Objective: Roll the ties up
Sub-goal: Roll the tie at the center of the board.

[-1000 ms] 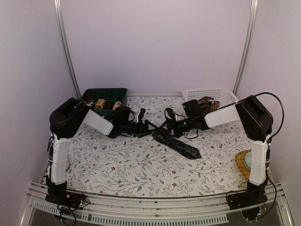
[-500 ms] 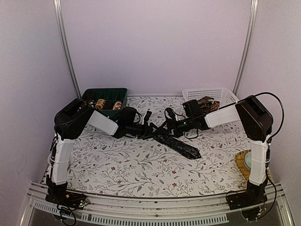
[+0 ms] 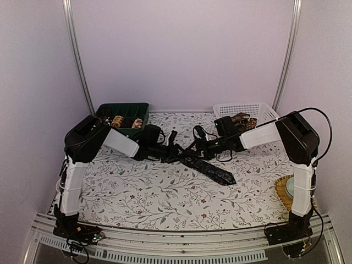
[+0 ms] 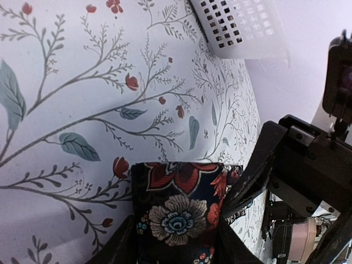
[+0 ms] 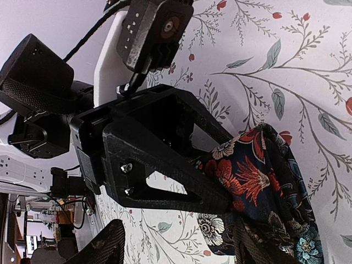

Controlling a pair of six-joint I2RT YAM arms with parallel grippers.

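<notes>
Left fingers (image 4: 114, 250) clamped on the tie (image 4: 179, 217), right fingers (image 5: 104, 245) apart; a weak pinch could let the fold spring open.

Tie (image 3: 210, 168) laid slantwise on the table (image 3: 165, 198) centre, its far end met by the left gripper (image 3: 175, 153) from the left and the right gripper (image 3: 193, 148) from the right, tray (image 3: 124, 105) set at far left, basket (image 3: 242, 107) at far right.
</notes>
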